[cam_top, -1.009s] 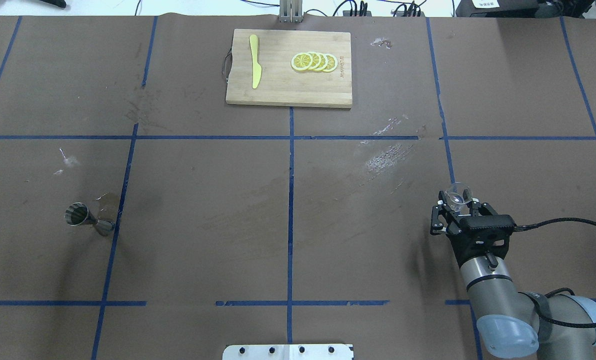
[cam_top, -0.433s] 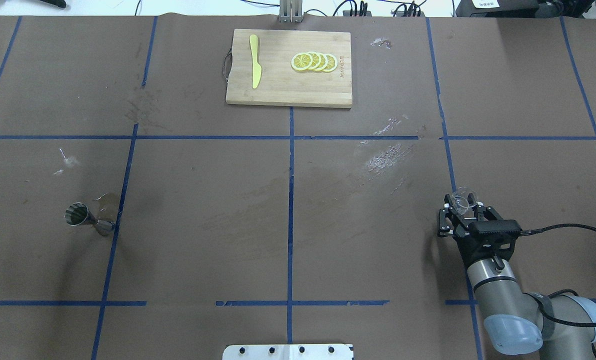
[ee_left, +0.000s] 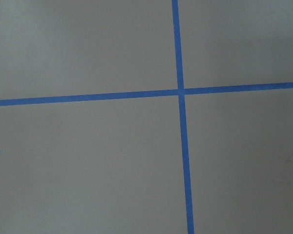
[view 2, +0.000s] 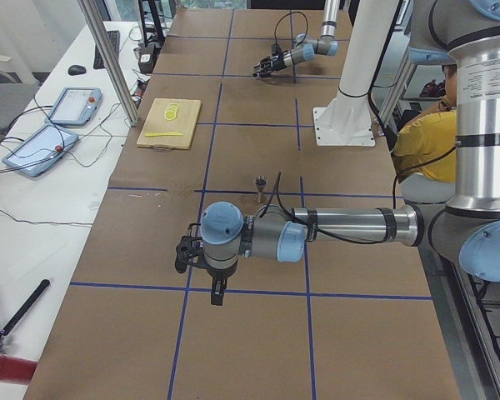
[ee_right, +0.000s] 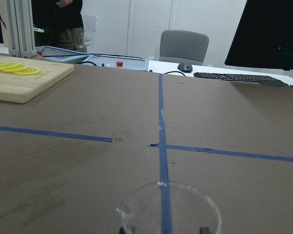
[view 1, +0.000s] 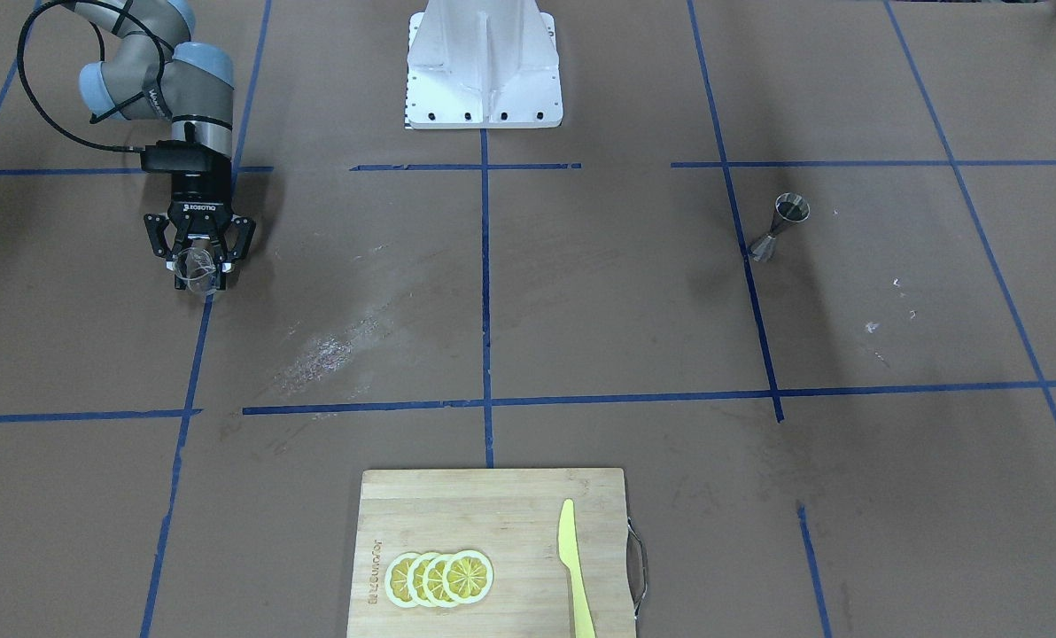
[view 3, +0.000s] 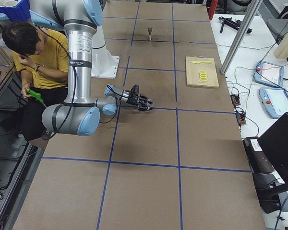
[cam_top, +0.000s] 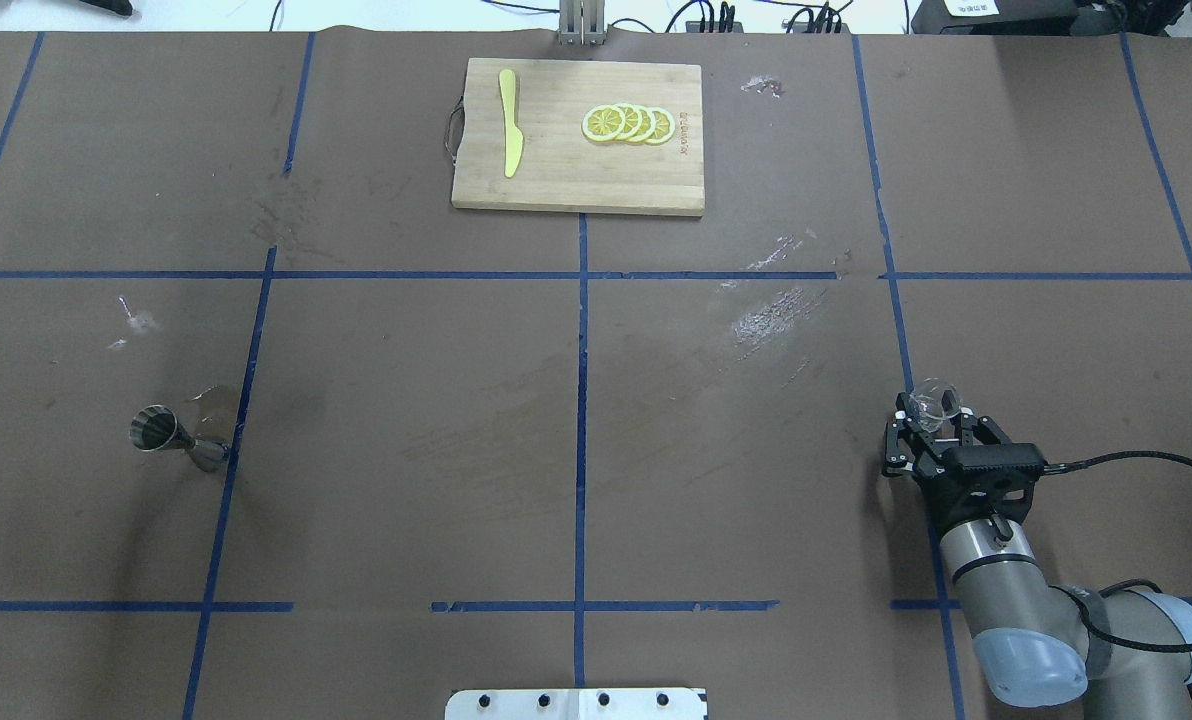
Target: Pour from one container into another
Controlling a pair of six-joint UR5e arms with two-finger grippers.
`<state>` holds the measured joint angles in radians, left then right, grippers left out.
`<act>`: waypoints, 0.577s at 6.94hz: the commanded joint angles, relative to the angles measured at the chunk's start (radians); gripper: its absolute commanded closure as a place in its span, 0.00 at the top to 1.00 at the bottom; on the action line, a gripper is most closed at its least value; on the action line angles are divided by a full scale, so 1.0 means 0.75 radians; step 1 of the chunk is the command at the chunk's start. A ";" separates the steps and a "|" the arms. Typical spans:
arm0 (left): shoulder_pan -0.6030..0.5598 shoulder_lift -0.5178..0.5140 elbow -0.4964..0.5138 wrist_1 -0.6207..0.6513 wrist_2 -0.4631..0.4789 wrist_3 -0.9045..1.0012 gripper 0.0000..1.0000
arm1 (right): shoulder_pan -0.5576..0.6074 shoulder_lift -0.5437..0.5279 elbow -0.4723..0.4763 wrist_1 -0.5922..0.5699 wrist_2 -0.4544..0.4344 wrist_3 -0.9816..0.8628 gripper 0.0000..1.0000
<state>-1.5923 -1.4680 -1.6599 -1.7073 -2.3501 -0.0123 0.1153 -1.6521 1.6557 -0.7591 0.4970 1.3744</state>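
Cutting board lay far across the desk; right tool clamped the clear beaker, jigger well apart; left tool open and empty

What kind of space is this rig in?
Likely a robotics lab: paper-covered table gridded with blue tape, teach pendants on the side bench, office chair and keyboard beyond.

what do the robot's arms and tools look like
Both are silver-grey metal tubes with pale blue joint caps. The right arm ends in the black two-finger right tool, marked ROBOTIQ in white, with a black cable at its wrist. The left arm has a similar cable and the black left tool, too small for detail.
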 commanded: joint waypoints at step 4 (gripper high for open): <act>0.000 0.000 0.000 0.000 0.000 0.000 1.00 | 0.002 0.002 -0.001 0.022 0.002 -0.016 0.73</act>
<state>-1.5923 -1.4680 -1.6597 -1.7073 -2.3501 -0.0123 0.1164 -1.6519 1.6501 -0.7438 0.4984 1.3677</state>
